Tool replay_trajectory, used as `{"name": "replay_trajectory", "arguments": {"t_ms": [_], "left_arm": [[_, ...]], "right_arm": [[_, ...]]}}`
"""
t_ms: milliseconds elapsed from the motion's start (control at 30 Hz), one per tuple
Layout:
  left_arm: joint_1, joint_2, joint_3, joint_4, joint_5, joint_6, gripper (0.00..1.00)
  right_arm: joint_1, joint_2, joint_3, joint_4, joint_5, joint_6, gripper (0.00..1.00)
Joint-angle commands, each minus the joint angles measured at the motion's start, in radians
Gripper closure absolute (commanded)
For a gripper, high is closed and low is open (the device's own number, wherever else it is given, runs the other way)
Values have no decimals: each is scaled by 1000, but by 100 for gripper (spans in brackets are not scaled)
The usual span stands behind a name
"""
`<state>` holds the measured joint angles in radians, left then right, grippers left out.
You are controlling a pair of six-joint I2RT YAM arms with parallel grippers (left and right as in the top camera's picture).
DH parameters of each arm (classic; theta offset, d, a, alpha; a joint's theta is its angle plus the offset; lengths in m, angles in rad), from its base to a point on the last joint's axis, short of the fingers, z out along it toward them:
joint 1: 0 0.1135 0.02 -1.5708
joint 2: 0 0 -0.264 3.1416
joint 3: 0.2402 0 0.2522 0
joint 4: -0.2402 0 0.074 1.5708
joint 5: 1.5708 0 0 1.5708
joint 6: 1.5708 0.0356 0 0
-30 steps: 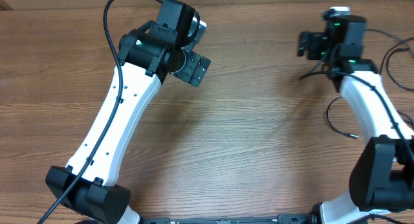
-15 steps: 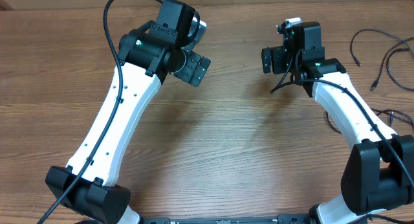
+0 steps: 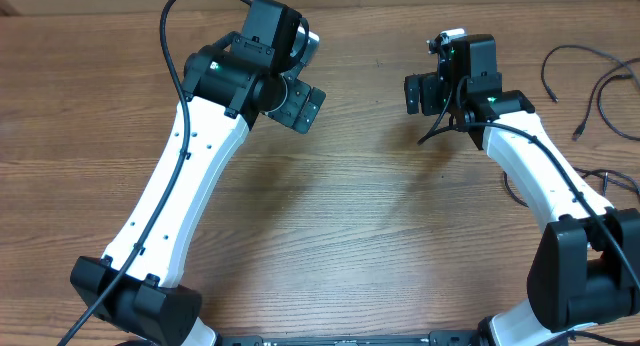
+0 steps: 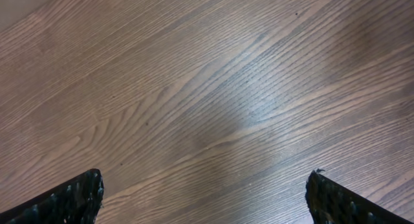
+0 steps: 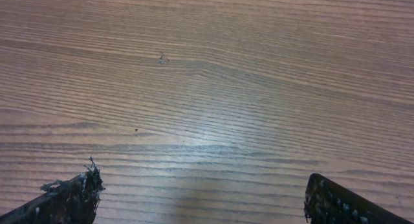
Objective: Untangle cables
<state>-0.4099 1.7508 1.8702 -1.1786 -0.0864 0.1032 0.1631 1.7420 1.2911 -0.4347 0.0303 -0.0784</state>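
Observation:
Thin black cables lie at the far right of the table in the overhead view: one curved cord with a small plug, a looped one beside it, and another partly hidden by the right arm. My right gripper hovers over bare wood, well left of the cables. It is open and empty, and its wrist view shows only wood between the fingertips. My left gripper is open and empty over bare wood at the upper left, and its wrist view shows only wood. No cable shows in either wrist view.
The wooden table fills the view. The thick black wire of the left arm arcs above its white link. The right arm's white link crosses in front of the lower cable.
My right gripper swung left, away from the cables, between one second and half a second ago, and has stayed still since. The left arm has not moved.

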Motion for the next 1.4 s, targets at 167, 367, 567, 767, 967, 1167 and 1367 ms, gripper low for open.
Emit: {"name": "replay_trajectory", "arguments": {"t_ms": [167,367,567,767,967,1167,1367], "left_arm": [[4,3,-3,4,10,-14,1],[10,3,-2,4,9,-14,0],[10,10,-3,-2,13,-19,0],[-19,-17,-3,10,24,-30,0],[-23,-78,-3,140,32,-29,0],[-23,-150,-3,256,32,-28,0],[-23,-210,-3,345,32,7,0]], "right_arm": [[0,-25,19,5,3,6,0],[0,-25,19,5,3,6,0],[0,-25,19,5,3,6,0],[-1,-25,19,5,3,6,0],[0,-25,19,5,3,6,0],[0,-25,19,5,3,6,0],[0,-25,19,5,3,6,0]]}}
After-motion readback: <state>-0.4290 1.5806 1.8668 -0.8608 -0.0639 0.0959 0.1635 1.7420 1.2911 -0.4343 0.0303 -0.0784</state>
